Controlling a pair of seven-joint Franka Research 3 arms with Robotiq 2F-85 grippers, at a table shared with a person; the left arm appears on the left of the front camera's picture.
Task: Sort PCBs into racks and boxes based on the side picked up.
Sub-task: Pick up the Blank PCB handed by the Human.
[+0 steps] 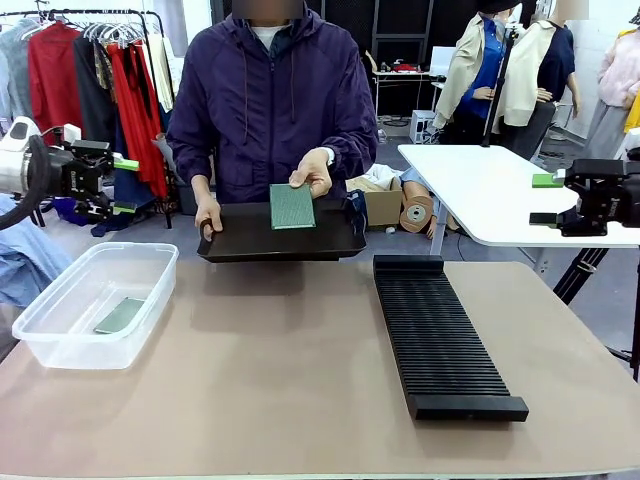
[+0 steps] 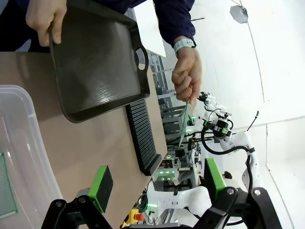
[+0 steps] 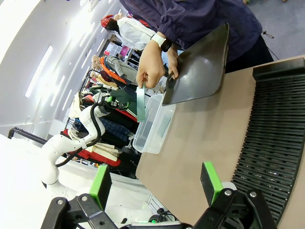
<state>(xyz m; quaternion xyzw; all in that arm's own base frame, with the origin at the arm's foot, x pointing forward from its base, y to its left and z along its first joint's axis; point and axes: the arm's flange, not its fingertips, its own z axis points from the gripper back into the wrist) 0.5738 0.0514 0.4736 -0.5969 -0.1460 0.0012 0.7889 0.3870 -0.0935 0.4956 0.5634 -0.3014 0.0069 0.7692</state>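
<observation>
**Across the desk: one PCB in the box, another in hand**

At far left, the left gripper [image 1: 125, 186] hangs in the air above and behind the clear box [image 1: 60, 330], its fingers wide apart and holding nothing. The box sits on the left side of the desk [image 1: 300, 380], with one PCB [image 1: 120, 315] lying flat on its floor. At the middle of the far edge, a person in a purple jacket holds a black tray [image 1: 250, 245] by its rim with one hand [image 1: 209, 213]. The other hand [image 1: 313, 172] pinches a second PCB [image 1: 292, 206] by its top edge, dotted face towards the robot. The wrist views show this board hanging clear of the tray. Right of centre, the long black rack [image 1: 440, 340] lies lengthwise on the desk. At far right, the right gripper [image 1: 545, 200] hovers beyond the desk's edge, its fingers likewise spread and gripping nothing.
</observation>
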